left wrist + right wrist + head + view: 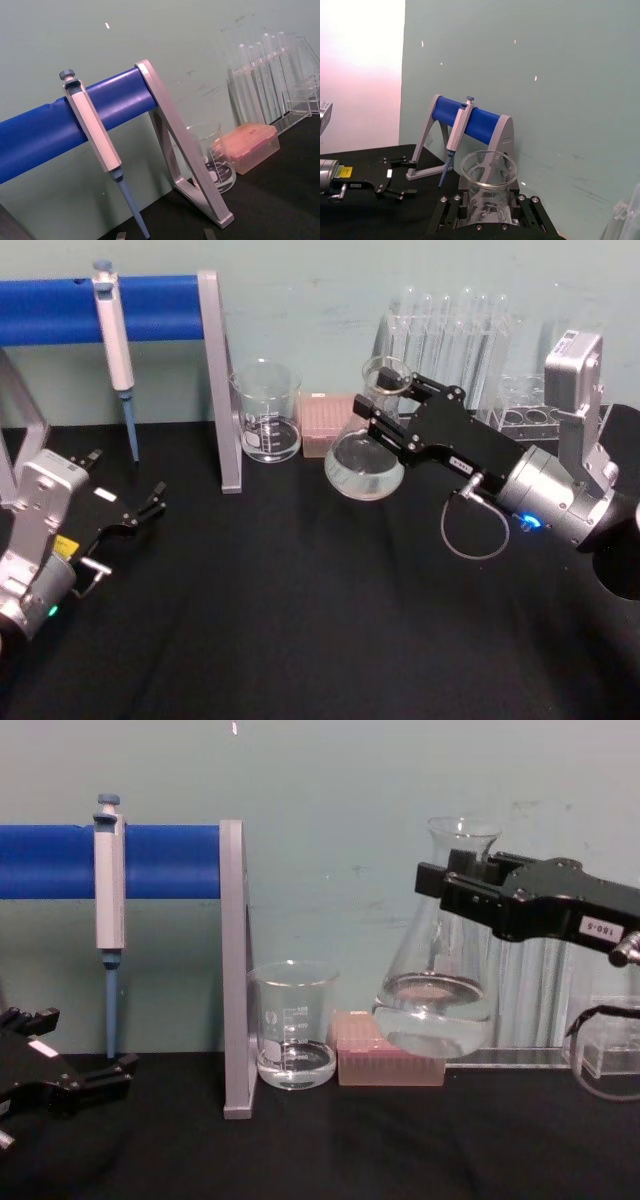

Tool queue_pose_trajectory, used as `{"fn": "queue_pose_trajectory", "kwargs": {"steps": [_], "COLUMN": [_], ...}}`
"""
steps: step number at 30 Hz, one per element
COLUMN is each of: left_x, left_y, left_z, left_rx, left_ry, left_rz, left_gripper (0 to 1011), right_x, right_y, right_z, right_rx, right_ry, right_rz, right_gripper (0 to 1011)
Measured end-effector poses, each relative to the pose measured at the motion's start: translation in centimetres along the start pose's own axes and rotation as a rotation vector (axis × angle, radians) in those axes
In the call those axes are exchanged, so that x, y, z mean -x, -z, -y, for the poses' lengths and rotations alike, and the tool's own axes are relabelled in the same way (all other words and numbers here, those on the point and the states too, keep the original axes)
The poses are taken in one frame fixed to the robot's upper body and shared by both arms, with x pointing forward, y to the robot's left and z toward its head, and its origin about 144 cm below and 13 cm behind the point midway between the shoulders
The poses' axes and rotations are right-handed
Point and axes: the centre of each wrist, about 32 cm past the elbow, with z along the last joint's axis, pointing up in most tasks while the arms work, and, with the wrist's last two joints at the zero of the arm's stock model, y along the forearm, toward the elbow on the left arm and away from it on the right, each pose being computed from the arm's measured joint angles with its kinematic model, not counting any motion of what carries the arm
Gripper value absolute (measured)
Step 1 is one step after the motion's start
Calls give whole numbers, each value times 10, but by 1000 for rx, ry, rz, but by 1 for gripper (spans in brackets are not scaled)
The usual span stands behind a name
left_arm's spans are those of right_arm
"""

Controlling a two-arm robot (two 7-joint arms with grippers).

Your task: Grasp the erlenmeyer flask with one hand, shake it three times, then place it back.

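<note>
The left end effector (pixel 411 176) sits low at the worktop's (pixel 300 620) left side, fingers spread wide, holding nothing. Right of the beaker (pixel 292 1040) and the pink box (pixel 385 1065), the flask (pixel 435 1010) hangs clear of the worktop, slightly tilted, with a little liquid inside. The right end effector (pixel 455 890) is clamped around its neck.

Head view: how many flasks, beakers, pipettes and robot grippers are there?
Erlenmeyer flask: 1
Beaker: 1
Pipette: 1
Grippers: 2 (left gripper, right gripper)
Total: 5
</note>
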Motion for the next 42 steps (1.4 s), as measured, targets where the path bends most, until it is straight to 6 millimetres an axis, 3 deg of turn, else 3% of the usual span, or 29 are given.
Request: {"fn": "queue_pose_trajectory", "kwargs": {"steps": [19, 42], "left_x": [0, 0], "left_y": [0, 0], "left_z": [0, 0], "left_rx": [0, 0], "left_ry": [0, 0], "left_rz": [0, 0], "left_gripper": [1001, 1001], "right_x": [4, 44], "right_y": [4, 10], "right_z": [-2, -50], "right_rx": [-14, -79], "right_ry": [5, -245], "right_rz": [-37, -125], "right_gripper": [453, 453]}}
